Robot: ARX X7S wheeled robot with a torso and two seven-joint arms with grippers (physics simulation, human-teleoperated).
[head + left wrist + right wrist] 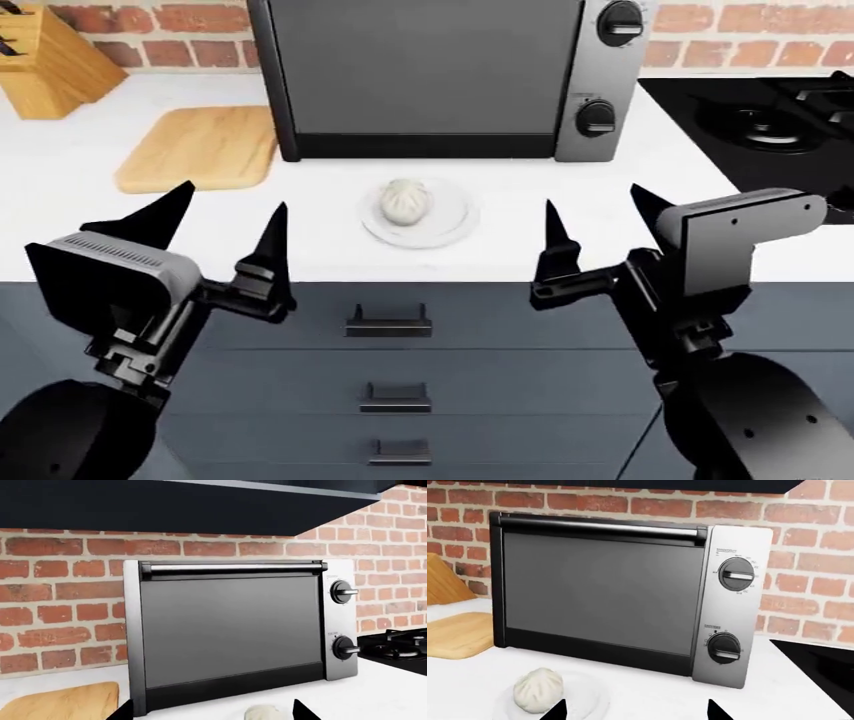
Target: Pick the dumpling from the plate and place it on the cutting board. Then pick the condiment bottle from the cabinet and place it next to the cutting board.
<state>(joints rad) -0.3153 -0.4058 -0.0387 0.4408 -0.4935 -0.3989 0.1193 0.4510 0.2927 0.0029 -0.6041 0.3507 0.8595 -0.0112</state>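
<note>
- My left gripper (224, 228), lower left of the head view, hangs over the counter's front edge with jaws spread wide, holding nothing.
- Cutting board (203, 147) lies flat at upper left of the head view, just left of the toaster oven (424, 75); drop spot is bare.
- Dumpling (406, 201) sits centre frame on the plate (451, 225), in front of the oven door.
- My right gripper (598, 220), lower right, is also wide and empty.
- Step: first pick. I'd judge either arm reaches; come down centred over the pleats and close gently so it doesn't squash or skid.
- Condiment bottle is not in view.
</note>
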